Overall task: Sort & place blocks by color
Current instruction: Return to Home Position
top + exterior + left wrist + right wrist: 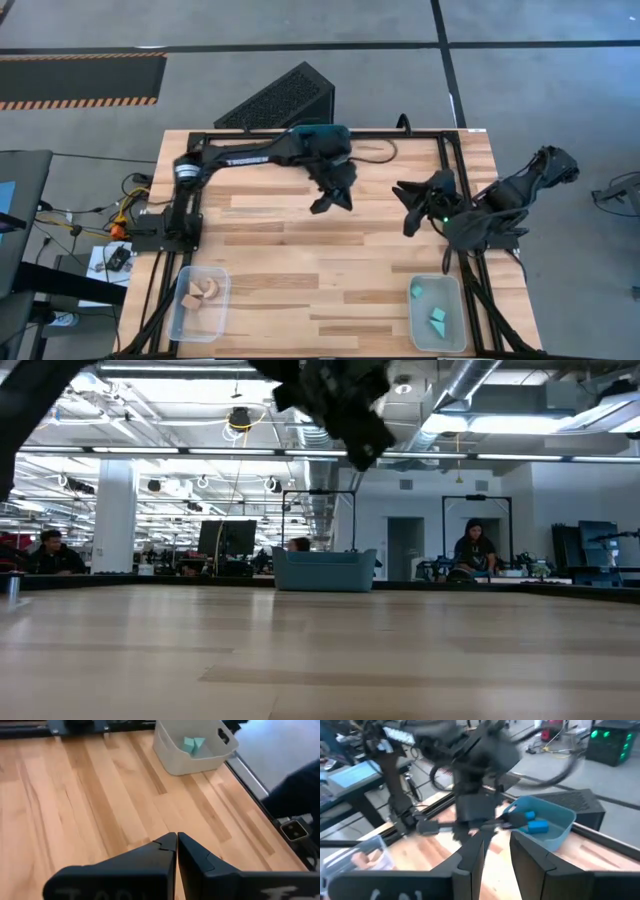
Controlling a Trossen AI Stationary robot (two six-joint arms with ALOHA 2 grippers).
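No block lies loose on the table. Tan blocks [198, 295] rest in the clear bin [222, 310] at the near left. Light teal blocks [437, 318] sit in the clear bin [455, 335] at the near right, and the left wrist view shows these teal blocks [194, 744] too. Blue blocks [536, 826] lie in the teal bin [559, 822] at the far edge. My left gripper [335, 200] hangs shut and empty above the table's middle, just near of that teal bin [325, 133]. My right gripper [410, 210] hovers open and empty to its right.
Bare wood fills the table's middle and near centre. The teal bin [325, 572] stands at the far edge under the left arm's wrist. A black perforated wedge [285, 95] sits beyond the far edge. People show at desks in the room behind.
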